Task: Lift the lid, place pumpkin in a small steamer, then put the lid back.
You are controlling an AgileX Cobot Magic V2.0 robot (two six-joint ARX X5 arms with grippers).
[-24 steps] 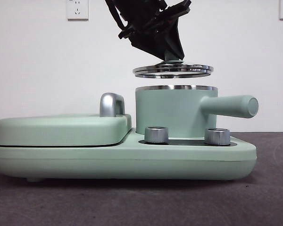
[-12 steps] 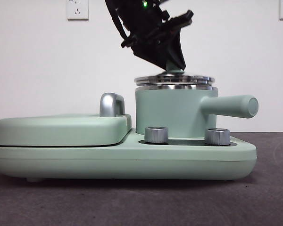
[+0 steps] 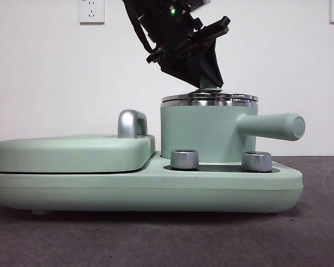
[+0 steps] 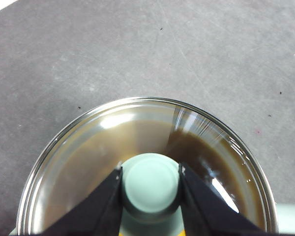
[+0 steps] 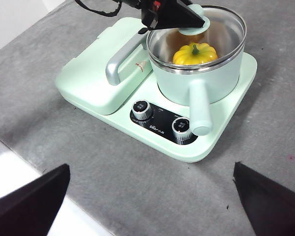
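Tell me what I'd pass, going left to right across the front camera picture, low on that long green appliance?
Wide flat mint-green rectangular cover → its chrome handle → first silver dial → second silver dial → rounded end of the mint-green pot's thick side handle.

Glossy pumpkin (image 5: 194, 54) — shiny steel-rimmed lid (image 3: 209, 99), matt table (image 5: 113, 167).

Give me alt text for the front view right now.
The left gripper holds the lid by its knob, seated on the small steamer. The steamer stands on a mint-green base with two silver dials, beside a flat rectangular cover.
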